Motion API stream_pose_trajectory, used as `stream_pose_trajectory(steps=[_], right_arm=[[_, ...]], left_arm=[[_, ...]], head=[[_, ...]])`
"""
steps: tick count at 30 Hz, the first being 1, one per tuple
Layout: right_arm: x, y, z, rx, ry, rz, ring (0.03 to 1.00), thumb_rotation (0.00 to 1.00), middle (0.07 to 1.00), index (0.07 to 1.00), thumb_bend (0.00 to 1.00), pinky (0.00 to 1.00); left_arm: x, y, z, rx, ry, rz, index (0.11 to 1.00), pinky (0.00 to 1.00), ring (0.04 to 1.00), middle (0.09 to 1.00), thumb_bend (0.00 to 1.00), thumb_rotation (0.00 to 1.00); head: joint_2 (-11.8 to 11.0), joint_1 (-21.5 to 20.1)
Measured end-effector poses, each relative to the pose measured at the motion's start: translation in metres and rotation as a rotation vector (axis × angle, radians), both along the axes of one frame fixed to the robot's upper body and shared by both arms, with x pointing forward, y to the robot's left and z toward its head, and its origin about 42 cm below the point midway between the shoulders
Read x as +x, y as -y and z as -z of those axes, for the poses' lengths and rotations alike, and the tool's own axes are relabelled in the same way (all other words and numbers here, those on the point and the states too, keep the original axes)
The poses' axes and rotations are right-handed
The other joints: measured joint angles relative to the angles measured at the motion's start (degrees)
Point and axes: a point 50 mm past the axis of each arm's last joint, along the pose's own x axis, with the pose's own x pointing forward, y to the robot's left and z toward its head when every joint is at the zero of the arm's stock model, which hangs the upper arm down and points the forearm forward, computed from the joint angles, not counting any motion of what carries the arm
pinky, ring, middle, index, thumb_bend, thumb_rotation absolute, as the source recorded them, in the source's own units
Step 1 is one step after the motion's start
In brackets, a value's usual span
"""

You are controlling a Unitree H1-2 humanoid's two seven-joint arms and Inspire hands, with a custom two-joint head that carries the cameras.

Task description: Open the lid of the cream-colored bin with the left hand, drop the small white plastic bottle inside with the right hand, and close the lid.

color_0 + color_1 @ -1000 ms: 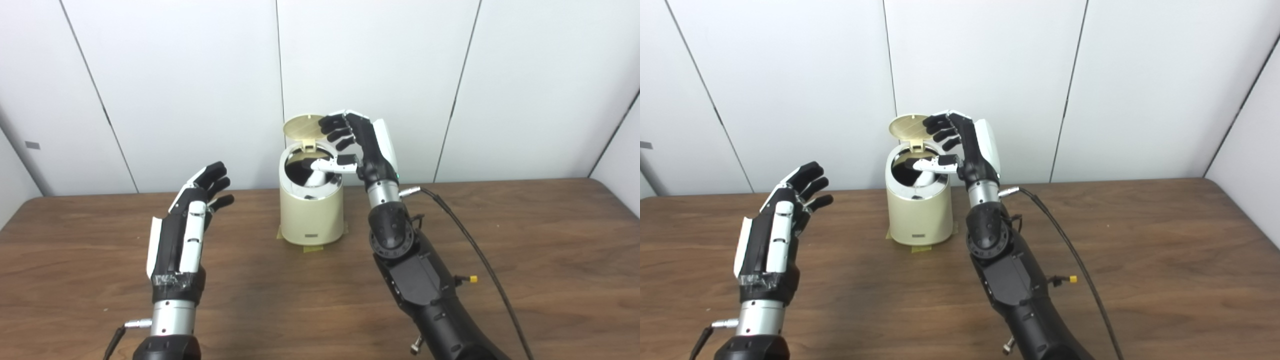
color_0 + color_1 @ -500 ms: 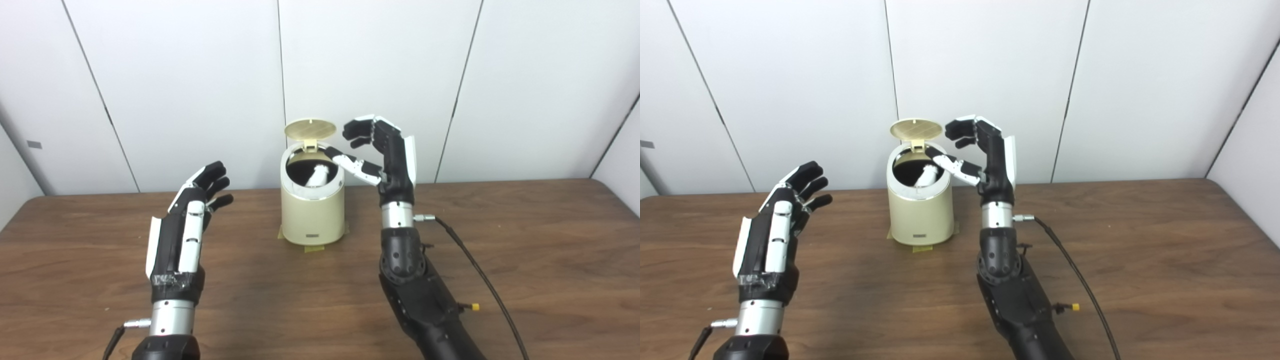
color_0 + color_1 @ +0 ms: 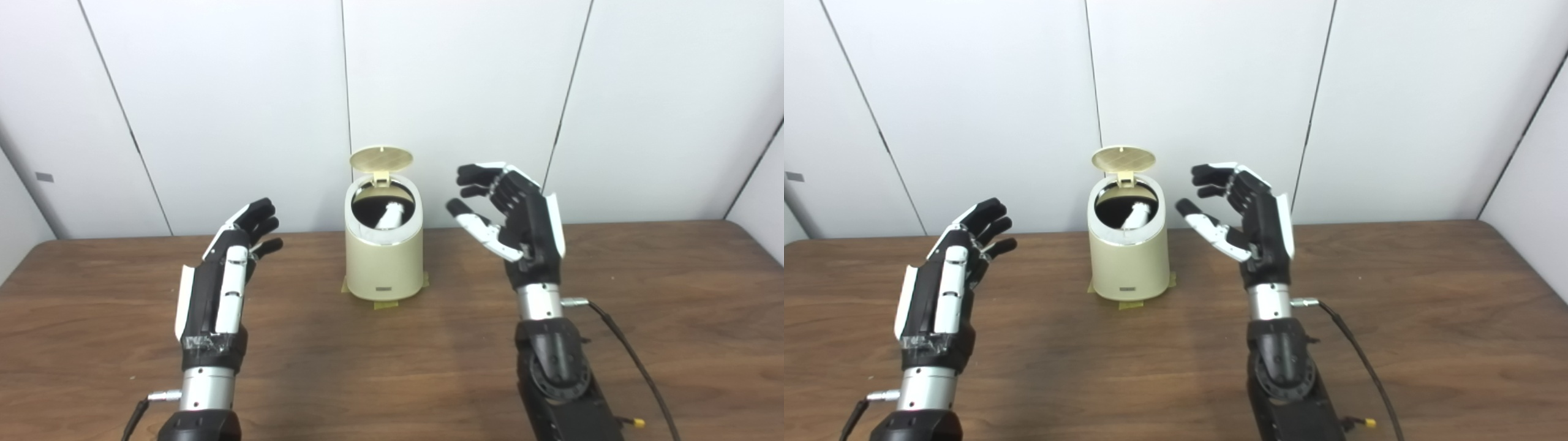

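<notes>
A: Looking into the cream-colored bin [image 3: 384, 263], can you see the small white plastic bottle [image 3: 389, 217]?

B: Yes. The bottle is inside the bin, leaning against the inner wall, and its upper part shows through the round opening with the shiny rim.

A: And the lid [image 3: 381, 158]?

B: It stands up on its hinge at the back edge of the bin, so the opening is uncovered. Nothing touches the lid.

A: Where does the bin stand?

B: On the wooden table [image 3: 674, 288], near the far edge, in front of the white wall panels [image 3: 233, 92]. Pieces of yellowish tape [image 3: 383, 302] show under its base.

A: What about the right hand [image 3: 519, 220]?

B: It is in the air to the right of the bin, clearly apart from it. The fingers are spread and a little curved, the thumb points toward the bin, and it holds nothing. A black cable [image 3: 637, 367] goes from its wrist toward the lower right.

A: And the left hand [image 3: 223, 278]?

B: It is raised over the table to the left of the bin, well apart from it, nearer to the camera. The fingers are stretched out, apart from each other, and it is empty too. Dark tape is wrapped around its wrist.
</notes>
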Motion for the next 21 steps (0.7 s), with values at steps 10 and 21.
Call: stream_pose_trajectory(steps=[10, 21], right_arm=[[-0.022, 0.006, 0.021, 0.034, -0.05, 0.009, 0.647, 0.24, 0.677, 0.669, 0.35, 0.57], [-0.026, 0.007, 0.025, 0.046, -0.059, 0.004, 0.645, 0.36, 0.669, 0.663, 0.33, 0.59]], left_arm=[[0.0, 0.0, 0.0, 0.0, 0.0, 0.003, 0.772, 0.72, 0.799, 0.798, 0.22, 0.64], [-0.001, -0.004, 0.001, 0.022, -0.002, 0.006, 0.777, 0.73, 0.803, 0.802, 0.26, 0.65]], head=[[0.26, 0.09], [0.53, -0.18]])
